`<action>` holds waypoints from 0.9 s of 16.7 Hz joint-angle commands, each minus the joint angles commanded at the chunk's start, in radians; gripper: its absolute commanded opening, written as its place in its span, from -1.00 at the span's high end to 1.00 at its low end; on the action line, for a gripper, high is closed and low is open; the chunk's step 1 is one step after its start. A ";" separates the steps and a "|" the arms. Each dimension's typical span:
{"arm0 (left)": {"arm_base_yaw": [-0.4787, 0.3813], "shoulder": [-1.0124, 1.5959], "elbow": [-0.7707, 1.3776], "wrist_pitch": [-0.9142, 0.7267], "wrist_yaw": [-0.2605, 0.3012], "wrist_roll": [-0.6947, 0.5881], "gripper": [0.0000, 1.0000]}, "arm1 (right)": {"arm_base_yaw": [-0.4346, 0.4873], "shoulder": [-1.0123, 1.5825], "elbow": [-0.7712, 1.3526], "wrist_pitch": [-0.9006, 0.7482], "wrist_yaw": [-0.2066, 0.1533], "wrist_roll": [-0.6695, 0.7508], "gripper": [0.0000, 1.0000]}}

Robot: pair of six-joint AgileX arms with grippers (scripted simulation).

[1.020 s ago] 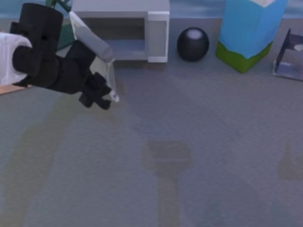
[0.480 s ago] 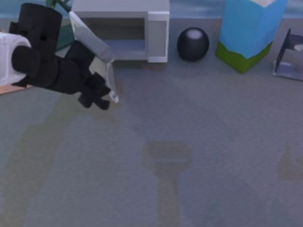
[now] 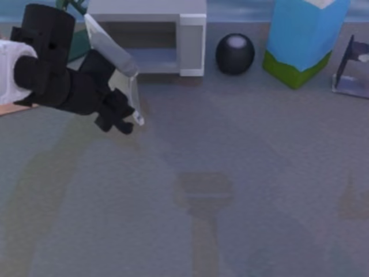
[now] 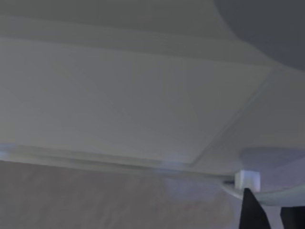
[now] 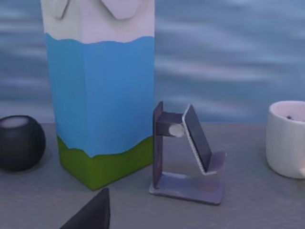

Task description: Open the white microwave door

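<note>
The white microwave (image 3: 192,40) stands at the table's back, left of centre, with its grey cavity exposed. The microwave door (image 3: 112,49) is swung out toward the front left on its left hinge. My left gripper (image 3: 121,115) is at the door's free handle edge, shut on it. In the left wrist view the door (image 4: 119,95) fills most of the frame, and the left gripper (image 4: 271,212) sits at the door's corner. My right gripper (image 5: 90,214) is outside the top view and shows only as a dark tip in its own wrist view.
A black round speaker (image 3: 234,53) sits right of the microwave. Beyond it stand a tall blue-and-green carton (image 3: 302,40) and a phone stand (image 3: 351,69) at the right edge. A white mug (image 5: 287,138) stands beside the phone stand (image 5: 188,162).
The left gripper and the door's free edge have crept very slightly left and forward. Everything else is unchanged.
</note>
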 joint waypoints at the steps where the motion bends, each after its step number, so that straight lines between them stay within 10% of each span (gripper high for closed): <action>1: 0.000 0.000 0.000 0.000 0.000 0.000 1.00 | 0.000 0.000 0.000 0.000 0.000 0.000 -1.00; 15: 0.021 0.000 0.005 -0.026 0.037 0.055 1.00 | 0.000 0.000 0.000 0.000 0.000 0.000 -1.00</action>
